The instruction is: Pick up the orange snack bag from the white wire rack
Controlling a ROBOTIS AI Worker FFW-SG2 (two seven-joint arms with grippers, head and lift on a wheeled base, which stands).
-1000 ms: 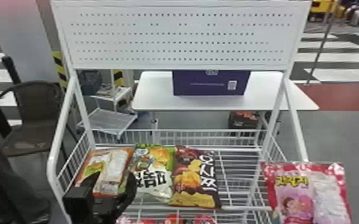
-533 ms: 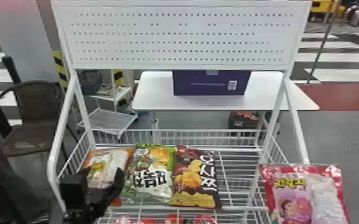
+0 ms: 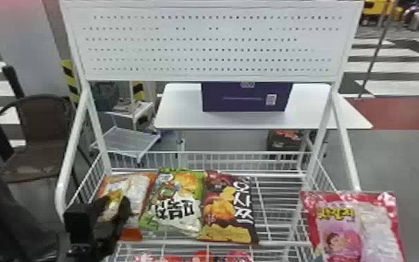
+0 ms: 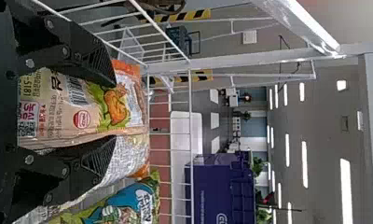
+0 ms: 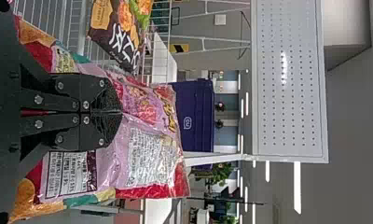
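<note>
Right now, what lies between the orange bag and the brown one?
The head view shows a green bag between the orange bag and the brown bag.

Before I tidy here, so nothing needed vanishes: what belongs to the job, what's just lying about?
Job:
- orange snack bag
- white wire rack
- left gripper, open around the bag

Others:
- green snack bag
- brown snack bag
- purple box
- pink snack bag, in the right gripper

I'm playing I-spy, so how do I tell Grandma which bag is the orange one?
Find the white rack under the board with holes. A brown bag and a green bag lie there. Left of the green one is the orange bag, with orange edges.
</note>
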